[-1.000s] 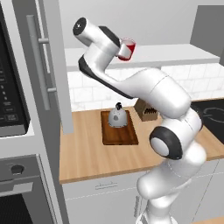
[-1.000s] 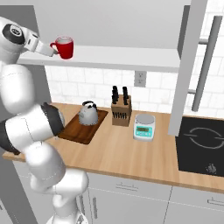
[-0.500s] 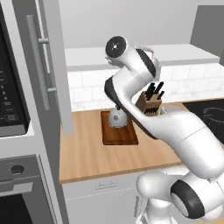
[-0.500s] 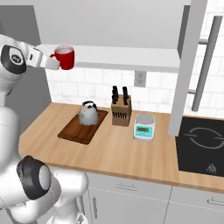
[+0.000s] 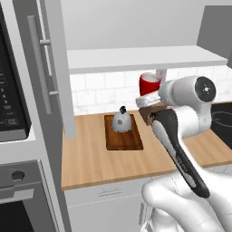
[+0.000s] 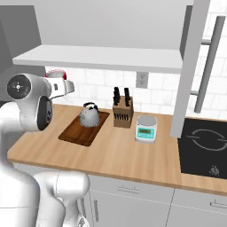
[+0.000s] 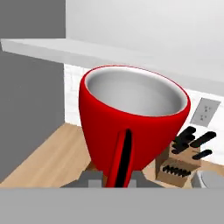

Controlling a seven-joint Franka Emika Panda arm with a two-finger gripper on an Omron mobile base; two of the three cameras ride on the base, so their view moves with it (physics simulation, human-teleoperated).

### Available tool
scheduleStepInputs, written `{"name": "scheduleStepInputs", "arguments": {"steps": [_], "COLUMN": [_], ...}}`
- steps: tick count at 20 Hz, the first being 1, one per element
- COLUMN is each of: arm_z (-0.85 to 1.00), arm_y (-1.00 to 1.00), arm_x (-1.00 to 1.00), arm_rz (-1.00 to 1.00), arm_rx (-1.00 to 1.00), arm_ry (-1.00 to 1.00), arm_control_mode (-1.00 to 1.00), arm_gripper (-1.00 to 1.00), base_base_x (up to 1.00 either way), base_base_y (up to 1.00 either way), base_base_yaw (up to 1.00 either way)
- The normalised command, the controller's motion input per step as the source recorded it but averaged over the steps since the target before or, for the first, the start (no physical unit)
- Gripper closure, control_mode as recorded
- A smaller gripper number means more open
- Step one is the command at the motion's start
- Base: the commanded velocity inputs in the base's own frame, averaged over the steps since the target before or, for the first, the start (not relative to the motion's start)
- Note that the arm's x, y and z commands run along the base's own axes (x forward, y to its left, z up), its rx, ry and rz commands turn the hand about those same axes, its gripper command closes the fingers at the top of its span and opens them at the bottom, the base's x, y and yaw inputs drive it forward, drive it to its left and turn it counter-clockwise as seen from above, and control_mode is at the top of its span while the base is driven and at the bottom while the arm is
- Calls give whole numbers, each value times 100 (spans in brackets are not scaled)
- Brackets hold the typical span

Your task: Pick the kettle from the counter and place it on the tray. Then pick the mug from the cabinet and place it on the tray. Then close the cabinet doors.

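My gripper [image 5: 147, 99] is shut on the red mug [image 5: 149, 84], holding it upright in the air just below the cabinet's white shelf [image 5: 145, 59]. Up close in the hand view, the mug [image 7: 131, 118] shows its pale inside, with its handle [image 7: 121, 157] facing the camera. In the right base view the mug [image 6: 60, 75] peeks out behind my arm. The silver kettle [image 5: 121, 121] stands on the dark brown tray [image 5: 123, 140], which lies on the wooden counter [image 5: 99, 163]. From the right side the kettle [image 6: 89, 115] sits at the tray's [image 6: 77, 133] far end. Both cabinet doors [image 5: 56, 68] [image 6: 191, 62] stand open.
A knife block [image 6: 122, 114] and a white-teal scale [image 6: 146, 129] stand right of the tray, and a black cooktop [image 6: 204, 142] lies beyond them. The oven-microwave column [image 5: 13, 113] rises at the left. A wall outlet [image 6: 141, 80] sits on the tiled backsplash.
The mug has come down from shelf height to below the shelf, still in my gripper. The arm has folded and swung across. The kettle and tray have not moved.
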Motion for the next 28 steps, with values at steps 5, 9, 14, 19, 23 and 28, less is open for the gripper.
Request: {"name": "scheduleStepInputs", "arguments": {"steps": [5,9,14,19,23,28], "arm_z": [-59,-50,-28,-39,-58,-64], "arm_y": [-24,-8,0,-9,-18,-3], "arm_x": [-32,19,55,63,51,36], "arm_rz": [85,49,9,5,12,21], "arm_rx": [-9,0,0,0,0,0], "arm_ry": [11,14,9,8,12,5], "arm_control_mode": [-100,-100,-100,-100,-100,-100], "arm_gripper": [100,100,100,100,100,100], "base_base_x": [0,0,0,0,0,0], "base_base_y": [0,0,0,0,0,0], "base_base_yaw": [0,0,0,0,0,0]}}
